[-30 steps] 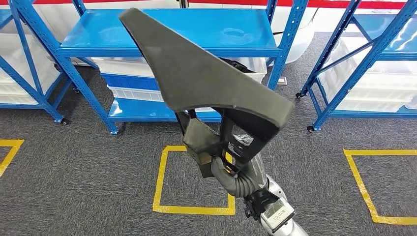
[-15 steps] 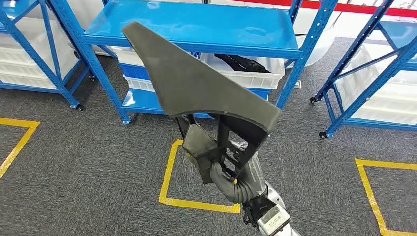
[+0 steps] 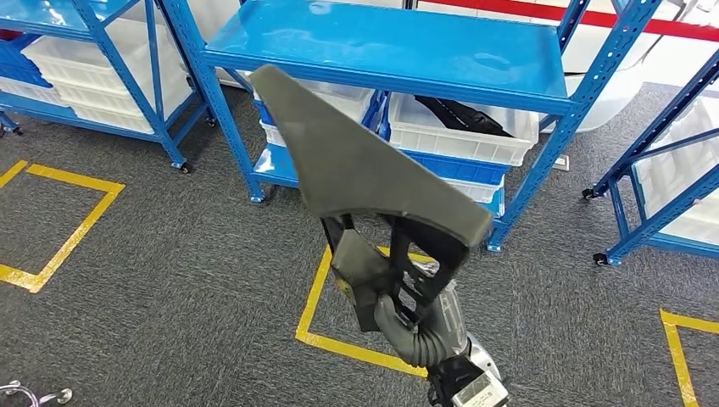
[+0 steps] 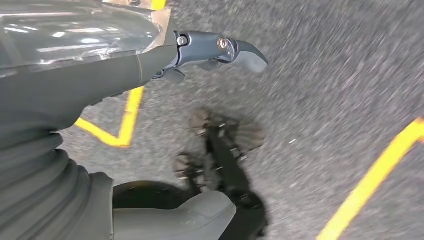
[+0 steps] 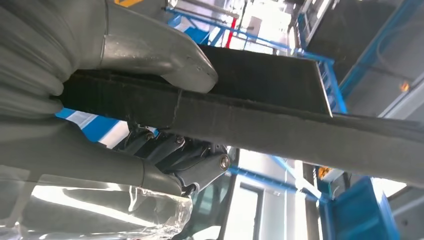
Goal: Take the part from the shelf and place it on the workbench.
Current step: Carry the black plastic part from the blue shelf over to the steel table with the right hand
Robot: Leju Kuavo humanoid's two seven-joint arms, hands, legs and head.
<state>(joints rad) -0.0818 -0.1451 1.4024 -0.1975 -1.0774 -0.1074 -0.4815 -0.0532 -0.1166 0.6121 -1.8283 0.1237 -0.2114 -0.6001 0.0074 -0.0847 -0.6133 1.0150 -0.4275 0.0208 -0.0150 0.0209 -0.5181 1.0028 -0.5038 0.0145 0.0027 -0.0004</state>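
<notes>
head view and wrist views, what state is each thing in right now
part: off the shelf, held up in the air, not yet on a workbench
right hand: grips the part at its lower frame
left hand: holds nothing, over the carpet
shelf: top board bare
white bin: on a lower level, a dark item inside

white bins (image 3: pixel 462 136) under blue shelving | grey carpet (image 3: pixel 169 280) | yellow tape square (image 3: pixel 318 314)

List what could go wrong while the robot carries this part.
1. The right hand grips the dark part only at its lower frame, so the wide top may tip or slip.
2. The part blocks much of the head view, hiding the floor ahead.
3. The blue shelf stands close behind; a turn might clip its post.
</notes>
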